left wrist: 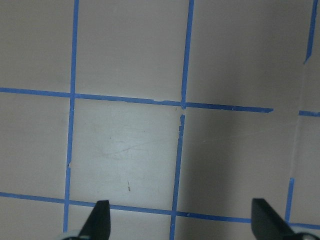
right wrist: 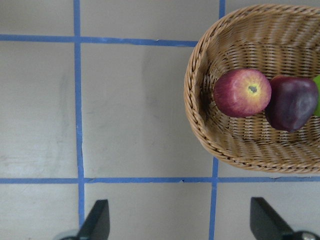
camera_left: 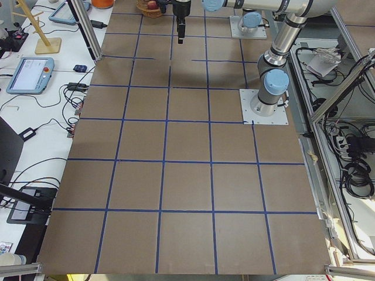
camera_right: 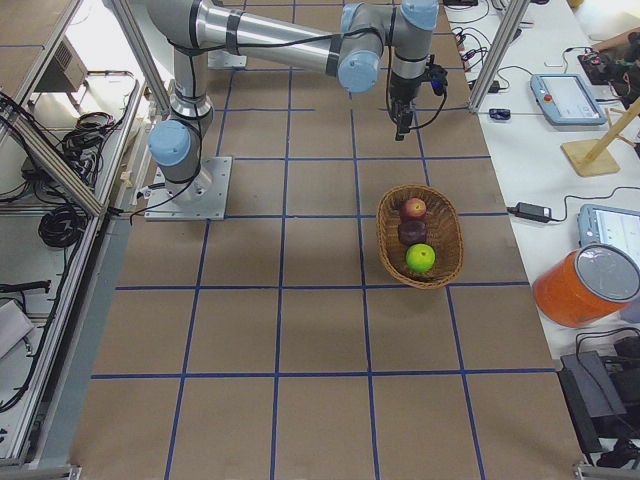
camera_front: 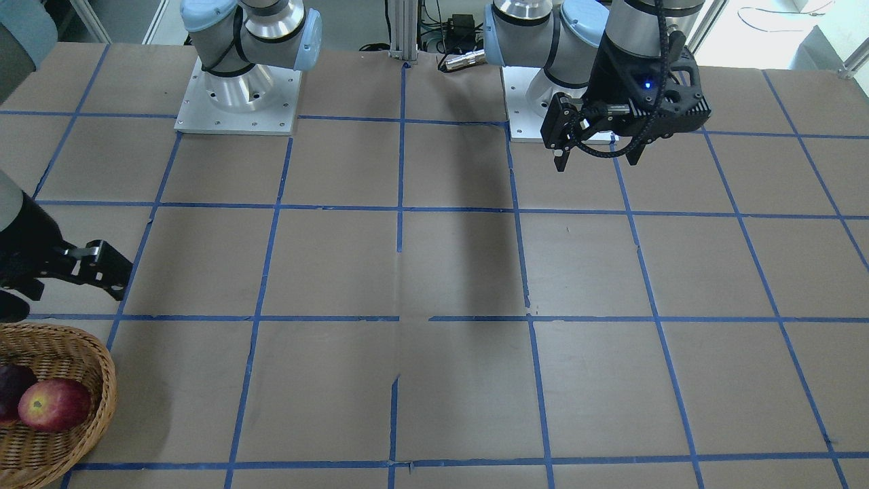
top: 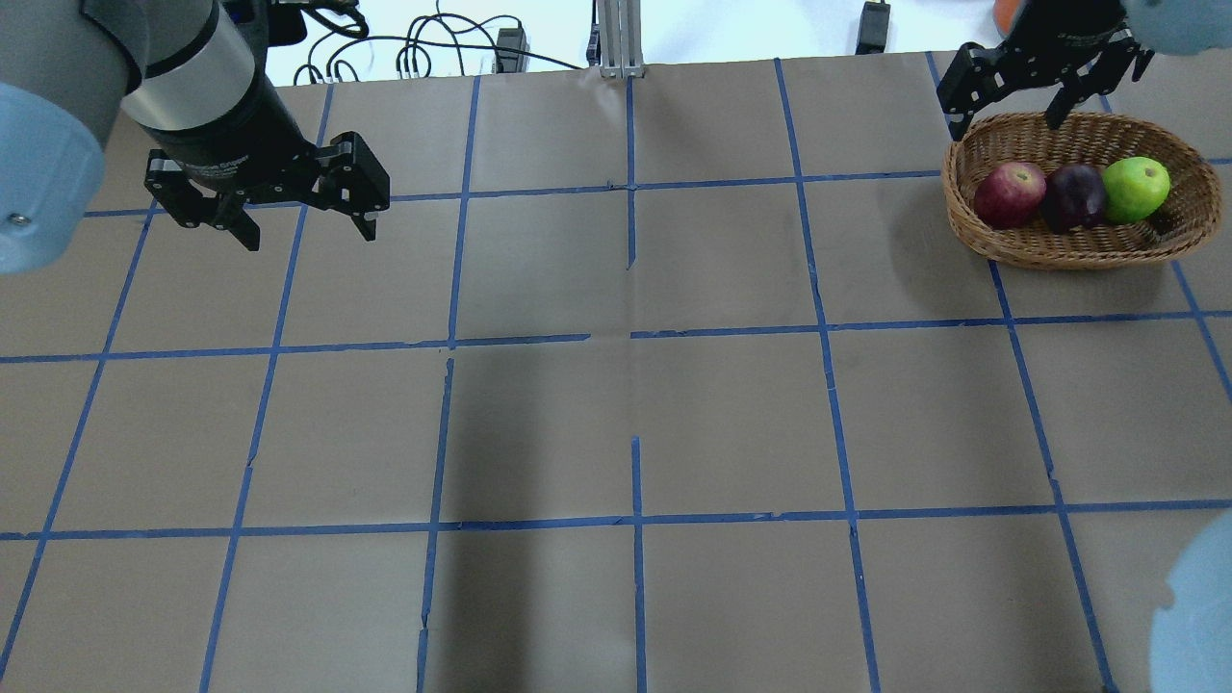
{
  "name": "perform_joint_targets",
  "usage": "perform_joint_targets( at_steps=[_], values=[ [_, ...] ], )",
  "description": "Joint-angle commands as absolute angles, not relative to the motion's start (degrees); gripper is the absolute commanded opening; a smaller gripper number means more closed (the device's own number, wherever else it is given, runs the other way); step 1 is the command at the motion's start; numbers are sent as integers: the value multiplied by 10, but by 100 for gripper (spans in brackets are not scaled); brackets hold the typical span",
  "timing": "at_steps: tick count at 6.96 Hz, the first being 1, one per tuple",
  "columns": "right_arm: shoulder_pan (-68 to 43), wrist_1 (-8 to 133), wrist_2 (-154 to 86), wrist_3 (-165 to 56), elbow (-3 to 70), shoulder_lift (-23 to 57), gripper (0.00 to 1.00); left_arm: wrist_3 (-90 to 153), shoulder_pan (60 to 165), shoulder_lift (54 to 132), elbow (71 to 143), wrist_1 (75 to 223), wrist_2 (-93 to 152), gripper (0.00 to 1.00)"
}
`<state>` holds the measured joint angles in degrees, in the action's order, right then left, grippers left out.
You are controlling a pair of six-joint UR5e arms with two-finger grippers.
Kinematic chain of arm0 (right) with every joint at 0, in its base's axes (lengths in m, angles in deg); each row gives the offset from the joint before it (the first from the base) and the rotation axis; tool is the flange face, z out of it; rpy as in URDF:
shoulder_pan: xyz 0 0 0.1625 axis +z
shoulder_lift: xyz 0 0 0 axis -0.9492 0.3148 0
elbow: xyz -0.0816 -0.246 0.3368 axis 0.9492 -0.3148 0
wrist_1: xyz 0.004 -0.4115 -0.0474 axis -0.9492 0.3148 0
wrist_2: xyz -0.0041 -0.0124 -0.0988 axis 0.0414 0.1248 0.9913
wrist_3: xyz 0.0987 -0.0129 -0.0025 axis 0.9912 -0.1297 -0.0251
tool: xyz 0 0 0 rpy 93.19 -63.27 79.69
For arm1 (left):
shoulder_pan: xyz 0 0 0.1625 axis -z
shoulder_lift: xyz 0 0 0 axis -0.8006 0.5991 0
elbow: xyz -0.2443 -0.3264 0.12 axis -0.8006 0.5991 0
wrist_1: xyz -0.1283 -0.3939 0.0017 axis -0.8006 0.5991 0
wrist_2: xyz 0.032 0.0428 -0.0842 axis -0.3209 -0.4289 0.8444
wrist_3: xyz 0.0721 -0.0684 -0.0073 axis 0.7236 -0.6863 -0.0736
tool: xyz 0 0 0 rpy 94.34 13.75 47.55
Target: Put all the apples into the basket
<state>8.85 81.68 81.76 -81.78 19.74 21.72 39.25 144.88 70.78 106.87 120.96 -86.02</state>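
Observation:
The wicker basket [top: 1020, 252] stands at the table's far right. In it lie the red apple [top: 1009, 193], the maroon apple [top: 1075, 196] and the lime green apple [top: 1136, 189], side by side. My right gripper [top: 1004, 128] is open and empty, raised over the basket's far left rim. In the right wrist view the basket [right wrist: 200, 125] holds the red apple [right wrist: 242, 92] and the maroon apple [right wrist: 292, 102]; only a sliver of green shows. My left gripper [top: 311, 239] is open and empty, raised above bare table at the far left.
The brown paper table [top: 635, 414] is marked with blue tape squares. The left wrist view shows only this paper [left wrist: 125, 150]. Both arm bases [camera_front: 237, 102] stand at the robot's edge. Tablets, cables and an orange container [camera_right: 585, 285] lie off the table.

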Motion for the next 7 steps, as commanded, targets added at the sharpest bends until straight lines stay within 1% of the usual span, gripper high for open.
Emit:
perform_joint_targets(
  at_steps=[1, 2, 5, 7],
  values=[
    [165, 797, 807, -736, 213, 241, 100, 392, 1449, 707, 1069, 1210, -860, 100],
    [169, 787, 801, -730, 222, 248, 100, 392, 1450, 708, 1069, 1209, -859, 100],
    [171, 675, 799, -736, 226, 307, 100, 393, 1449, 708, 1068, 1207, -858, 100],
    [174, 663, 799, -738, 247, 344, 100, 393, 1449, 708, 1069, 1208, -859, 100]
  ],
)
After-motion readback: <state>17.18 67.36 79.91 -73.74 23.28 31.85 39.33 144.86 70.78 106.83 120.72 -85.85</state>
